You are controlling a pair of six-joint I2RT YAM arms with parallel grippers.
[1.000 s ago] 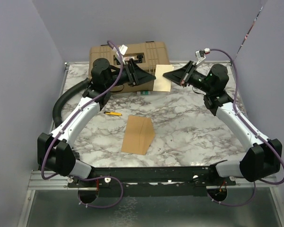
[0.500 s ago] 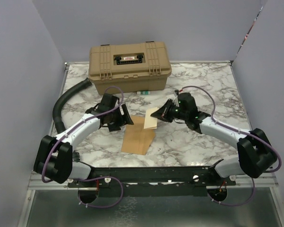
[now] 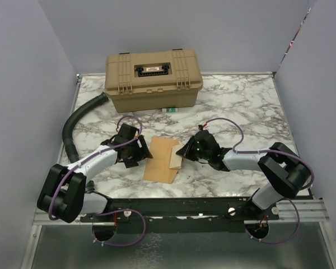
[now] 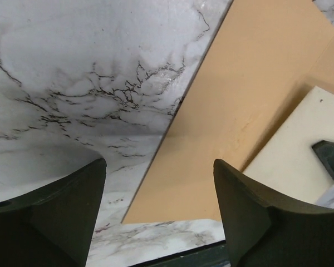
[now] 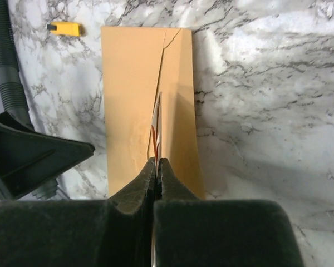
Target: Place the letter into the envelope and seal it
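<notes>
The kraft-brown envelope (image 3: 159,161) lies flat on the marble table in front of both arms; it also shows in the left wrist view (image 4: 239,105) and the right wrist view (image 5: 128,94). My right gripper (image 3: 184,152) is shut on the pale letter (image 3: 175,160) and holds it on edge over the envelope's right part; the letter shows edge-on between the fingers (image 5: 157,119) and as a cream sheet (image 4: 292,153). My left gripper (image 3: 143,149) is open and empty, low over the envelope's left edge (image 4: 158,167).
A big tan plastic case (image 3: 152,78) stands at the back. A black corrugated hose (image 3: 78,120) curves along the left. A small yellow object (image 5: 65,29) lies left of the envelope's far end. A small white-and-teal item (image 3: 171,111) lies by the case's front.
Both arms have come down from near the case to the envelope. The right gripper has carried the letter down onto the envelope's right side; the left gripper has dropped to its left edge.
</notes>
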